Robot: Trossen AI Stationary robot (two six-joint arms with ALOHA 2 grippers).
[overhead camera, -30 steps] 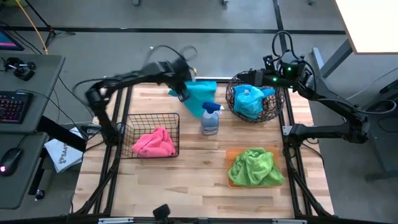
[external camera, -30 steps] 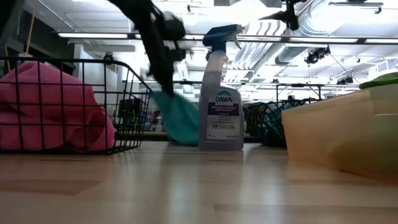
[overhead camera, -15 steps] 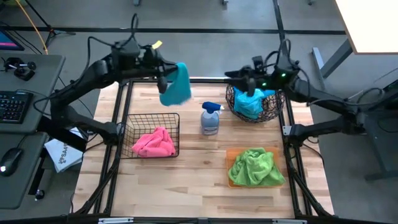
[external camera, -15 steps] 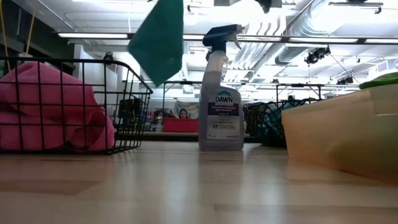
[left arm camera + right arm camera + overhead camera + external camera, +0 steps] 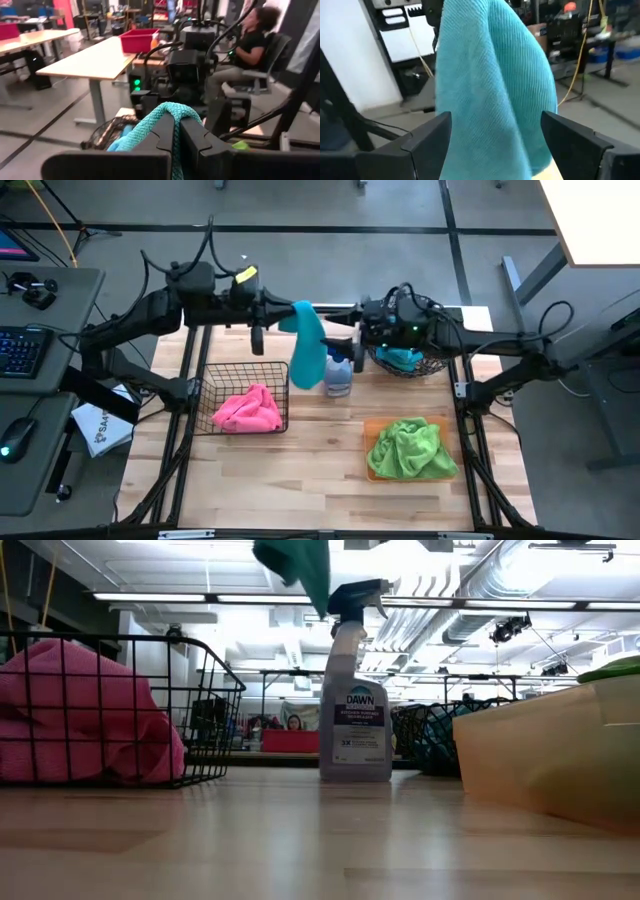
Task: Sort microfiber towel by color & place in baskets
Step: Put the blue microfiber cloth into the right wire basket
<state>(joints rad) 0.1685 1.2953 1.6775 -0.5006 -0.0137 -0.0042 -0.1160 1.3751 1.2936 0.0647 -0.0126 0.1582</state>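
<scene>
My left gripper [image 5: 288,316] is shut on a teal towel [image 5: 310,352] high above the table's far middle. The towel also shows at the top of the low view [image 5: 300,565]. My right gripper [image 5: 352,340] is open just right of the towel. In the right wrist view its fingers [image 5: 427,137] stand wide on either side of the hanging cloth [image 5: 490,80]. A pink towel lies in the black wire-grid basket [image 5: 275,370]. A blue one lies in the round woven basket [image 5: 440,362], and a green one on the orange tray [image 5: 372,428]. My left gripper pinches a bunched fold at the towel's top [image 5: 175,107] between its two fingers [image 5: 197,137]. The fingers lie level and point toward the table's right. The towel hangs slack below them, clear of the table.
A spray bottle [image 5: 338,375] stands upright right beside the hanging towel and shows large in the low view [image 5: 355,690]. A black metal frame [image 5: 190,420] runs along the table's sides. Bare wood lies along the near edge. A person sits beyond the table [image 5: 252,40].
My left gripper has lifted the teal towel off the table's far side, then carried it right toward the spray bottle. The towel now hangs clear. My right gripper has moved left from over the round basket to the towel.
</scene>
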